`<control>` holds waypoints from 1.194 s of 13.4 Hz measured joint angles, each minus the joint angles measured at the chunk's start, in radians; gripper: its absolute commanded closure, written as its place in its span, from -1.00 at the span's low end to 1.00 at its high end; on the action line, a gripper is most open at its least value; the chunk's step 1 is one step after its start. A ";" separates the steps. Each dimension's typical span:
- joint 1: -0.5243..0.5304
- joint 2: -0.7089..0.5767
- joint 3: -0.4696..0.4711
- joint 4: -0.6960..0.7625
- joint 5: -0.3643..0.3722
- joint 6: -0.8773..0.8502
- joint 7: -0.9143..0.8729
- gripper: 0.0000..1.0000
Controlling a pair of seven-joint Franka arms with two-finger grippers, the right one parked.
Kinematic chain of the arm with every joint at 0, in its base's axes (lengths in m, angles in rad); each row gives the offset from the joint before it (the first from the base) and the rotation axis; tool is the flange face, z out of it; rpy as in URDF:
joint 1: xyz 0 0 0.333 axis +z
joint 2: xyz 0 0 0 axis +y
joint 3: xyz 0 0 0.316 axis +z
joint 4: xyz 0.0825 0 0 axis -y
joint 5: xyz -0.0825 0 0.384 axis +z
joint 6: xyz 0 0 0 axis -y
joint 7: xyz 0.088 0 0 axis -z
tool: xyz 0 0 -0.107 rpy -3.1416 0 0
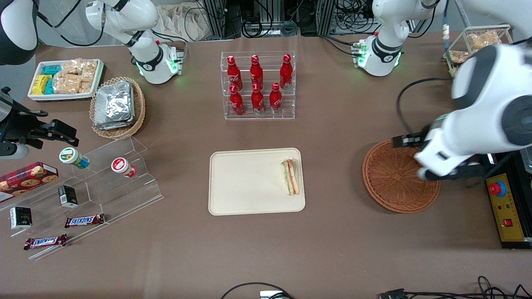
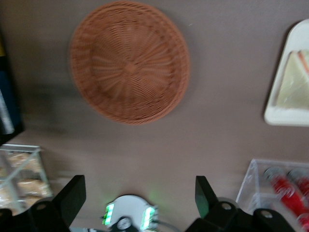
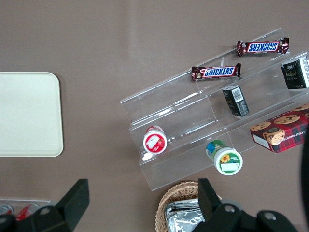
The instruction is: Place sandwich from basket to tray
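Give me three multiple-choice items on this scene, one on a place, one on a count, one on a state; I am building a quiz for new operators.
1. Where is the sandwich?
A. In the basket
B. On the tray, at its edge nearest the basket
C. On the bare table

2. How many red bottles stand in the clear rack?
A. Four
B. Six
C. Eight

3. How is the left arm's hand?
A. Open, holding nothing
B. Shut on the sandwich
C. Shut on a bottle

Answers:
1. B: the sandwich lies on the tray; the basket holds nothing.
2. B: the red bottles stand three on each of two steps.
3. A: the wrist view shows the hand above the table with fingers wide apart and nothing between them.
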 measured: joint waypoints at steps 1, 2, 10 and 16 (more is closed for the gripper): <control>0.036 -0.037 0.001 -0.001 0.000 -0.027 0.053 -1.00; 0.063 -0.073 0.001 -0.005 0.000 -0.051 0.086 -1.00; 0.094 -0.190 -0.006 -0.230 -0.003 -0.015 0.117 -1.00; 0.074 -0.354 -0.004 -0.446 -0.026 0.210 0.117 -1.00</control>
